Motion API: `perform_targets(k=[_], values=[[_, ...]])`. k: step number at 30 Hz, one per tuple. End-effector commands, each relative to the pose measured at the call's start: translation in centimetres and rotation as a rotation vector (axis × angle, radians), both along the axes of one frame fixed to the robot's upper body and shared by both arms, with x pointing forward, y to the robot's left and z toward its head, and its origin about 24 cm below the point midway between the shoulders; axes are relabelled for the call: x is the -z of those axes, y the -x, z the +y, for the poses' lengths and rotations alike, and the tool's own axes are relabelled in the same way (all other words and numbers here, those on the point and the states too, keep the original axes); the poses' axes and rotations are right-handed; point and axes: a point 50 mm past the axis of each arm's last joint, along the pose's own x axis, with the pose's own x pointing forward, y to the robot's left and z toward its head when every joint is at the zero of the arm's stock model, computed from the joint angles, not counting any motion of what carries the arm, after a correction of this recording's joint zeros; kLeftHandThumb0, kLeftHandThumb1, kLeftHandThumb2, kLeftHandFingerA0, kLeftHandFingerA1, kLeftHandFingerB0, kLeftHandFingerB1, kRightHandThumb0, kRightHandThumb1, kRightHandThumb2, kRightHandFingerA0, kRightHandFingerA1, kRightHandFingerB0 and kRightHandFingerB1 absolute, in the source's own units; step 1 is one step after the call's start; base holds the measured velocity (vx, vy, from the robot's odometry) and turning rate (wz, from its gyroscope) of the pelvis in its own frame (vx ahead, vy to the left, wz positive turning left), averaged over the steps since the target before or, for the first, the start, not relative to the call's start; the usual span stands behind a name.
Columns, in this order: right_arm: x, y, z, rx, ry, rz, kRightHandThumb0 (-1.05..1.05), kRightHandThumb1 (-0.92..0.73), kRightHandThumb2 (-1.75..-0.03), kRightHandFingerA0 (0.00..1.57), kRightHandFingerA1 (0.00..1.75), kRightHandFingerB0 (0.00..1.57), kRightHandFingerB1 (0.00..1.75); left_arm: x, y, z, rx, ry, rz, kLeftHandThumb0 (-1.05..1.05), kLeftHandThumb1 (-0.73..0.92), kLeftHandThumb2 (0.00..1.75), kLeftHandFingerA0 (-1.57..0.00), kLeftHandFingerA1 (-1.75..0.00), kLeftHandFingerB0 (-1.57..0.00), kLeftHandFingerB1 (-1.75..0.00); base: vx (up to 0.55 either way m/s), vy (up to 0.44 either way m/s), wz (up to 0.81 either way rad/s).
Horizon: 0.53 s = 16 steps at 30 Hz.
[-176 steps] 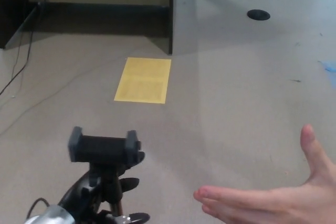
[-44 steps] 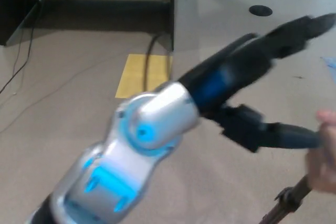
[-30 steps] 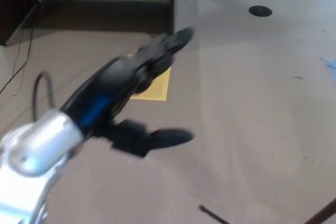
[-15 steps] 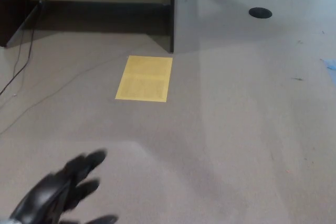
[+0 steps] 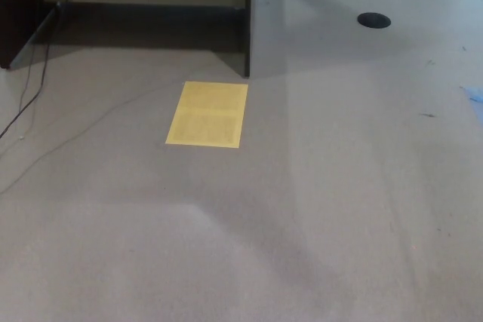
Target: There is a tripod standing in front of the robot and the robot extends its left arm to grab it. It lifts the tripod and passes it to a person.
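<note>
Nothing of the robot shows in the head view right now: neither the left hand nor the right is in the picture, so how their fingers stand cannot be told. Half a second ago the left hand was low in the bottom left corner, black fingers spread and holding nothing; now that corner is bare carpet. The tripod is out of the picture too. A second and a half back a person's hand was on its leg at the right edge, and a second back only thin dark legs crossed the bottom right; now no part of it, or of the person, can be seen.

What remains is the room. Grey-brown floor (image 5: 317,216) fills most of the frame. On it lies a yellow sheet (image 5: 207,114), flat, just in front of the dark edge of a partition (image 5: 247,20), same spot as before. To the upper right sits a small black disc (image 5: 373,20). Thin cables (image 5: 34,88) trail along the left side near dark furniture (image 5: 15,13). A blue smear (image 5: 475,97) touches the right edge.
</note>
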Motion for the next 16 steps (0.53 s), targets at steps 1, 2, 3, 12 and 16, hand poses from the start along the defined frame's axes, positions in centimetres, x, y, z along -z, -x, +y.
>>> perform_targets(k=[1,2,3,12,16], values=[[-0.4,0.1,-1.1,0.014,0.030,0.011,-0.39,-0.70,-0.61,0.69,0.42,0.51,0.37,1.2,2.0,3.9,-0.086,-0.251,-0.091,-0.59,0.37,0.69,-0.13,-0.41,-0.06,-0.23,0.00,0.000,0.00],[-0.4,0.1,-1.1,0.017,0.016,0.002,-0.39,-0.69,-0.61,0.68,0.42,0.51,0.37,1.3,2.1,4.2,-0.084,-0.272,-0.065,-0.30,0.20,0.81,-0.01,-0.48,0.00,-0.48,0.00,0.000,0.00],[-0.4,0.2,-1.2,0.018,0.016,0.001,-0.39,-0.69,-0.61,0.68,0.42,0.51,0.37,1.4,2.1,4.2,-0.088,-0.269,-0.061,-0.30,0.19,0.80,-0.02,-0.48,0.00,-0.48,0.00,0.000,0.00],[-0.4,0.1,-1.4,0.014,0.023,0.017,-0.38,-0.70,-0.61,0.69,0.43,0.51,0.37,2.1,2.9,4.6,-0.123,-0.266,-0.021,-0.37,0.42,0.53,-0.42,-0.38,-0.26,-0.30,0.00,0.000,0.00],[-0.5,0.1,-1.5,0.018,0.032,0.015,-0.39,-0.70,-0.61,0.68,0.42,0.51,0.37,2.3,2.5,4.7,-0.140,-0.246,-0.005,-0.43,0.40,0.63,-0.36,-0.44,-0.21,-0.35,0.00,0.000,0.00]])
